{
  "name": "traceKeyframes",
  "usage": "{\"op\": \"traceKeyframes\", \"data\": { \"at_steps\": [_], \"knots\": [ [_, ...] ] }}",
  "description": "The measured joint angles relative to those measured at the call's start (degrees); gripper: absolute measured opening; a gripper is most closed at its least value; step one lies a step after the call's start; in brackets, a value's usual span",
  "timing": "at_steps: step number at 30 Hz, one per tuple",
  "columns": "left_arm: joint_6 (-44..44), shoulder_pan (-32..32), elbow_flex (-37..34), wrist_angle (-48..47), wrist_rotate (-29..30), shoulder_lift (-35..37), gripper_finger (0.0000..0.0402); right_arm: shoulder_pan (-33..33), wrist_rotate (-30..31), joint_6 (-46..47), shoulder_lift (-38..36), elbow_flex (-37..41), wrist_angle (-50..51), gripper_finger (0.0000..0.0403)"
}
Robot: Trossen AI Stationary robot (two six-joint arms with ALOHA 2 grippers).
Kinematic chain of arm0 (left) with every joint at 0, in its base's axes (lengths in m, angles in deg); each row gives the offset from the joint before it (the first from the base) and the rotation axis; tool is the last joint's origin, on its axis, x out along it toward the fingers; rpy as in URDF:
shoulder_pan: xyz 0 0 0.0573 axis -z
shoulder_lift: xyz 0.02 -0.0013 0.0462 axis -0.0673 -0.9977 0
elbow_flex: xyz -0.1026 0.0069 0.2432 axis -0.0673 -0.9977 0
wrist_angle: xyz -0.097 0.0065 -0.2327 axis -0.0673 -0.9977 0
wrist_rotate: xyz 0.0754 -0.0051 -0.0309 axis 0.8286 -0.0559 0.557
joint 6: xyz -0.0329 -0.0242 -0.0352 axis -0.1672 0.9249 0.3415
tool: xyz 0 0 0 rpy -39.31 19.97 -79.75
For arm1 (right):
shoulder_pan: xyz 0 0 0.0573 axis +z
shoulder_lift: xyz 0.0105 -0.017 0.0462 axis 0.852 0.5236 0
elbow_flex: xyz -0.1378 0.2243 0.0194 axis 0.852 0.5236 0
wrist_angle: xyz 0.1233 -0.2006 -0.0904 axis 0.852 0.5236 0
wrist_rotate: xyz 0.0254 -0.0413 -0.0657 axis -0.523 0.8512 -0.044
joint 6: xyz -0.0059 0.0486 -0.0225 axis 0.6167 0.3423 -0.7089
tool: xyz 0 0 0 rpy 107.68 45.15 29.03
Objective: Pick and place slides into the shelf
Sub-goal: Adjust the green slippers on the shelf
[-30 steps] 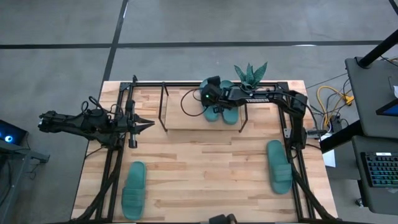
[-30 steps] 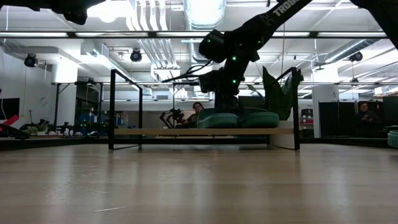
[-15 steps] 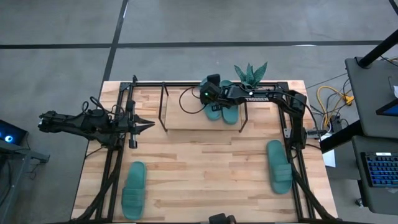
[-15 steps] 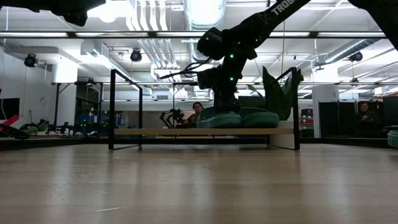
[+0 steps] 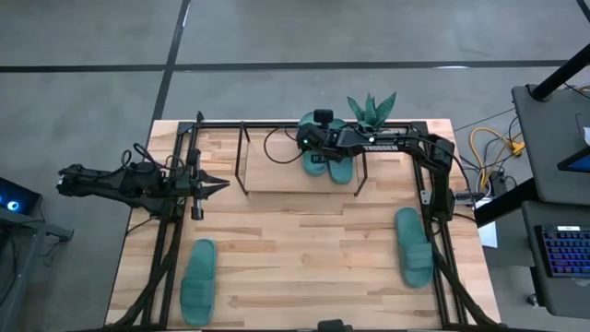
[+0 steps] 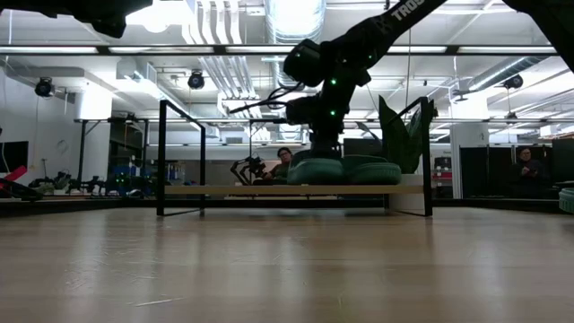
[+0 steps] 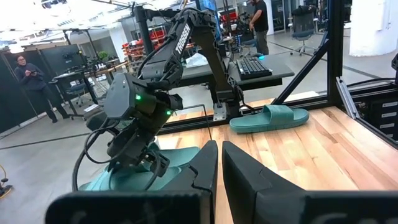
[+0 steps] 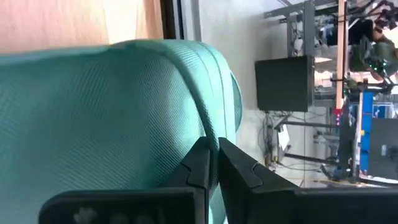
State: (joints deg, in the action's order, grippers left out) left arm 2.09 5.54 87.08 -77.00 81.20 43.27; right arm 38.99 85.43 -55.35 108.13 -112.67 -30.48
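Desk [image 5: 295,249] — light wood planks, black frame rails down both long sides; broad bare middle between shelf and near edge, nothing lying in it.

Shelf [image 5: 277,175] — low black rod rack with pale board, at the far edge, centre. Its left half is bare; its right end is taken up by two slides.

Slides on shelf [image 5: 336,169] — a pair, side by side and touching, long axes running front to back across the board. In the low view they sit flat on the board [image 6: 345,170], straps up. Which end is the toe cannot be told.

Slide, near left [image 5: 198,281] — flat on the desk by the left rail, close to the near edge, long axis front to back with a slight lean, strap toward the near end.

Slide, right [image 5: 414,246] — flat beside the right rail, long axis front to back, slightly tilted; well apart from the other loose one.

Plant [image 5: 371,111] — spiky, green, just behind the shelf's right end.

Right gripper [image 5: 313,159] — over the left slide of the shelf pair; fingers [image 8: 199,163] pressed together, tips against the teal strap, pinching its edge.

Left gripper [image 5: 219,185] — at the desk's left side, level with the shelf's left end, apart from it; fingers [image 7: 208,163] pressed together, empty.
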Motion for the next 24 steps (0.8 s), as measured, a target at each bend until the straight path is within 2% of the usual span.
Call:
{"op": "traceKeyframes", "data": {
  "at_steps": [4, 9, 24],
  "knots": [
    [0.0, 0.0, 0.0, 0.0, 0.0, 0.0, 0.0008, 0.7, 0.5, 2.2, 0.0, 0.0, 0.0, 0.0014],
    [0.0, 0.0, 0.0, 0.0, 0.0, 0.0, 0.0008, 1.9, 4.8, 3.7, 0.0, 0.0, 0.6, 0.0013],
    [0.1, 0.0, 0.0, -0.2, 0.0, 0.0, 0.0008, 2.7, 6.2, 5.6, 0.0, 1.4, 1.5, 0.0013]
  ]
}}
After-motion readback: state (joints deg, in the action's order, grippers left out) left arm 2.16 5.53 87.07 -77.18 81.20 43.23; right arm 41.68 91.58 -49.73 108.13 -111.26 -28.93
